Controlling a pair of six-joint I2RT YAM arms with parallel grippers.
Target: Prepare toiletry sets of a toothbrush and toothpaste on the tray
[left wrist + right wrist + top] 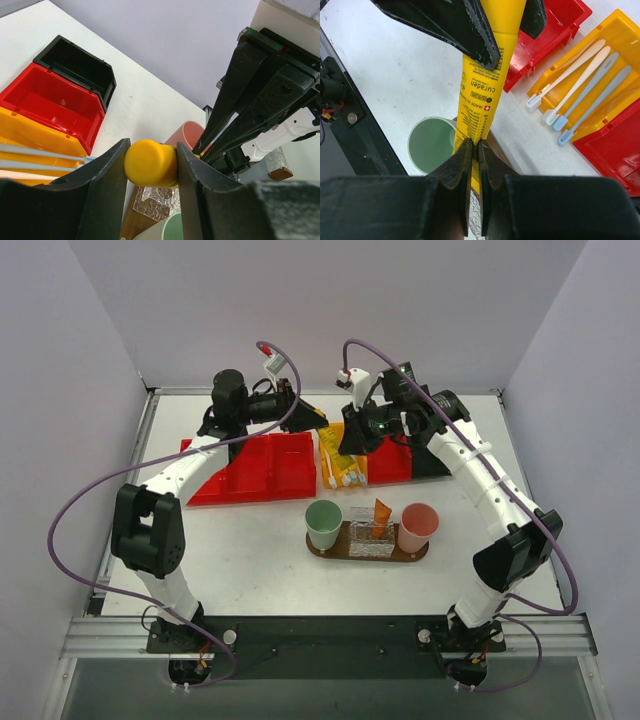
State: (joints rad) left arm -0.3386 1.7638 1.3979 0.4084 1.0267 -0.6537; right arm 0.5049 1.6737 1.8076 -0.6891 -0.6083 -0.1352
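Yellow toothpaste tube (482,95) — tail pinched by right gripper (475,145), cap clamped in left gripper (152,152).

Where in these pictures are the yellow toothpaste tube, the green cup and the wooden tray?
yellow toothpaste tube (482,95): right wrist view, on its printed body.
green cup (323,523): top external view, on its inside.
tray (344,548): top external view, on bare wood beside the green cup.

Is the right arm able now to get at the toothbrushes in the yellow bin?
Probably not yet: the right gripper is shut on the yellow toothpaste tube, whose cap the left gripper clasps. The toothbrushes lie uncovered in the yellow bin.
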